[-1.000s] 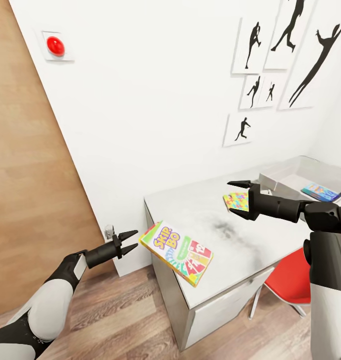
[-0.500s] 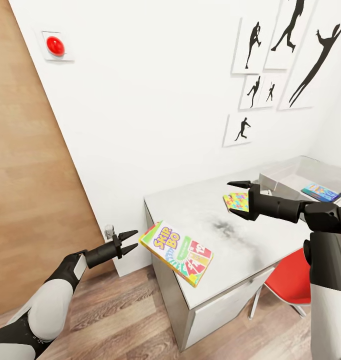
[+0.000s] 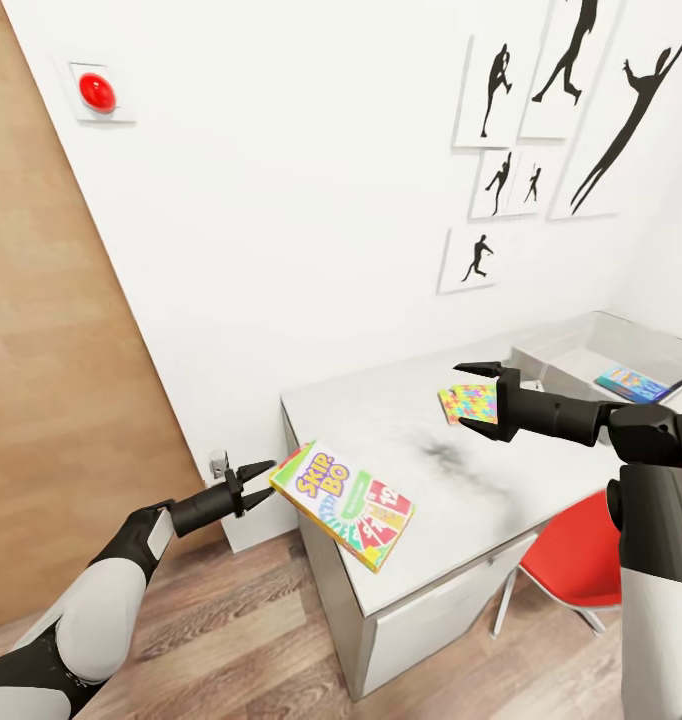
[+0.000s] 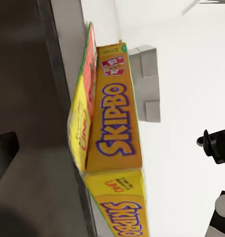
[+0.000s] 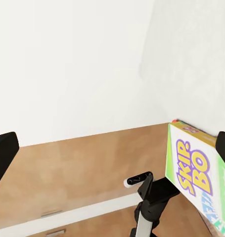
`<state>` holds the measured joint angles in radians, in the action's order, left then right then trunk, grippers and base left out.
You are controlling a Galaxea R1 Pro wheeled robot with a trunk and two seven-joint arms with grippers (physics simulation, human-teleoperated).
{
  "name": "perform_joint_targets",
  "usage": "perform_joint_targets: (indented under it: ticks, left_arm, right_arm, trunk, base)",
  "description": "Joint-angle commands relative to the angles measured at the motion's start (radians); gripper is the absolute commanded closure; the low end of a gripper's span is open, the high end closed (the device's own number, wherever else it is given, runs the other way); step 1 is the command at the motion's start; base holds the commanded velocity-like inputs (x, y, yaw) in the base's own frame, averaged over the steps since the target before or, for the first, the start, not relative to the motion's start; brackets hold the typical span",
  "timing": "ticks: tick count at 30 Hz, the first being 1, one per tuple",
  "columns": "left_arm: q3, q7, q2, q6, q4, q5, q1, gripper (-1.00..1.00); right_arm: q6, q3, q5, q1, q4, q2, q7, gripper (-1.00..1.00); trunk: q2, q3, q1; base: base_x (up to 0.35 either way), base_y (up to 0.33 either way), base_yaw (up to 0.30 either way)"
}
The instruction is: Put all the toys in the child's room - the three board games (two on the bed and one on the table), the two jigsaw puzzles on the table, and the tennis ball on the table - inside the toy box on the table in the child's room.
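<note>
Wood-grain door fills the far left, a red button on the white wall beside it. My left gripper hangs off the table's corner with its jaws parted, tips just short of the Skip-Bo box, which overhangs the near left edge of the table. Further right, my right gripper hovers over the tabletop, spread wide, with a jigsaw puzzle showing between its fingers; whether it touches them I cannot tell. Beyond, at the far right, the toy box holds a blue-green game box. A red chair sits under the table.
</note>
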<state>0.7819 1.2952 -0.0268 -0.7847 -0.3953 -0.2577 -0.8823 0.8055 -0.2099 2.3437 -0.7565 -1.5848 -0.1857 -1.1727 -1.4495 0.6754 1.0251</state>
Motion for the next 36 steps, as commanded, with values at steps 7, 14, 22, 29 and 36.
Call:
perform_joint_targets:
  ticks: [7,14,22,29,36]
  left_arm:
    - [0.008,0.007,0.001,-0.01,-0.001,-0.01,-0.001,-1.0]
    - [0.008,0.007,0.001,-0.01,-0.001,-0.009,-0.001,-1.0]
    - [0.008,0.007,0.0,-0.011,-0.001,-0.009,-0.001,-1.0]
    - [0.008,0.007,0.0,-0.012,-0.001,-0.009,-0.001,-1.0]
    - [0.008,0.007,-0.001,-0.012,-0.001,-0.009,-0.001,-1.0]
  right_arm:
    - [0.007,-0.002,0.007,-0.001,0.0,0.0,-0.01,-1.0]
    - [0.007,-0.001,0.007,-0.001,0.0,0.0,-0.01,-1.0]
    - [0.007,0.0,0.006,-0.001,0.0,0.0,-0.01,-1.0]
    - [0.007,0.0,0.007,-0.001,0.0,0.0,-0.01,-1.0]
    - [0.007,0.0,0.006,-0.001,0.0,0.0,-0.01,-1.0]
  trunk:
    - [-0.001,0.001,0.0]
    - [-0.001,0.001,0.0]
    - [-0.001,0.001,0.0]
    - [-0.001,0.001,0.0]
    - [-0.001,0.001,0.0]
  base:
    - [-0.004,-0.034,0.0]
    - [0.0,-0.004,0.0]
    - [0.0,0.0,0.0]
    - [0.0,0.0,0.0]
    - [0.0,0.0,0.0]
